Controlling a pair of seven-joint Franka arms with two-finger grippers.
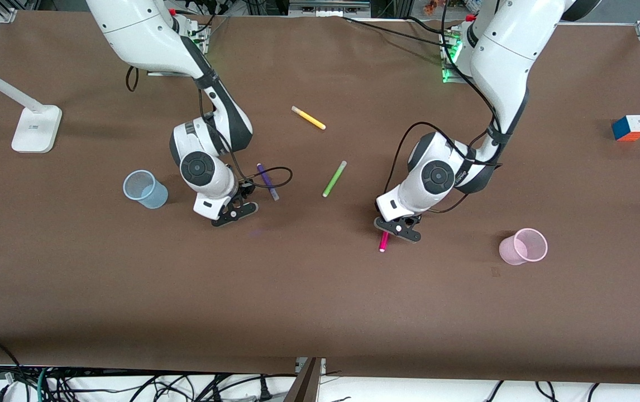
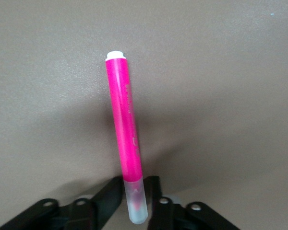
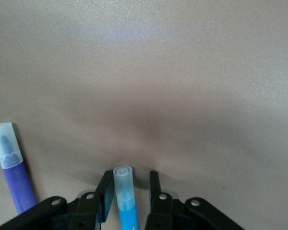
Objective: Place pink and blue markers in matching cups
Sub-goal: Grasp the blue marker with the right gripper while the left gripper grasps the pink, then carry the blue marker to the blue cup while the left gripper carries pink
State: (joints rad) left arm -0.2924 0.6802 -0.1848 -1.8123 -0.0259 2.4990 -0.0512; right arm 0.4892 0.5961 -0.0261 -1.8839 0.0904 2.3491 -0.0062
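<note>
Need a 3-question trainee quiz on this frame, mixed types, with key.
1. True or false: the left gripper has its fingers on either side of the pink marker.
2. Which marker lies between the right gripper fingers? A. purple B. blue C. green
3. Fill in: the blue cup stands toward the ____ arm's end of the table, the pink cup toward the other arm's.

Key: 1 true; 2 B, the blue marker; 3 right.

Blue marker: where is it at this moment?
The blue marker sits between the fingers of the right hand, beside the purple marker, with the blue cup toward the right arm's end.
</note>
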